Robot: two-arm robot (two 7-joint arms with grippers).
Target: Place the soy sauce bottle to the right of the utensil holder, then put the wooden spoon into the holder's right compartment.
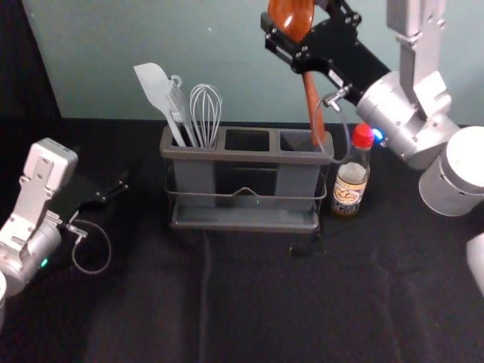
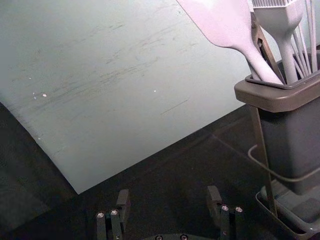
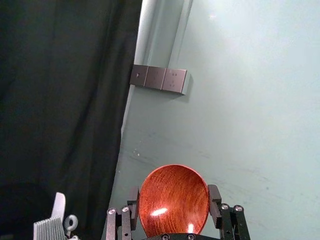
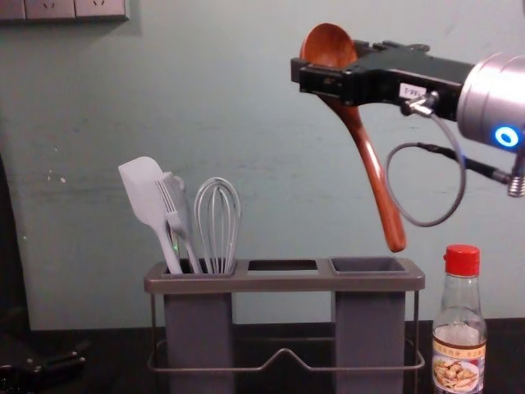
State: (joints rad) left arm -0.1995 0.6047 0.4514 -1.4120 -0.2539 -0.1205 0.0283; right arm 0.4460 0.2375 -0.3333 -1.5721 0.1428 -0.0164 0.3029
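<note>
Right gripper (image 4: 328,61) grips wooden spoon (image 4: 368,156) by the bowl, handle down above utensil holder's (image 4: 283,283) right compartment (image 4: 369,328). Soy sauce bottle (image 4: 460,332) just right of holder. Left gripper (image 1: 117,189) idle off left, fingers apart.

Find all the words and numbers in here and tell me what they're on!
There are none I can read for sure.
Label on the sauce bottle: small writing above a food picture, too small to read.
White sticker on the right gripper, which holds the spoon up above the holder: tiny marks, too small to read.
</note>
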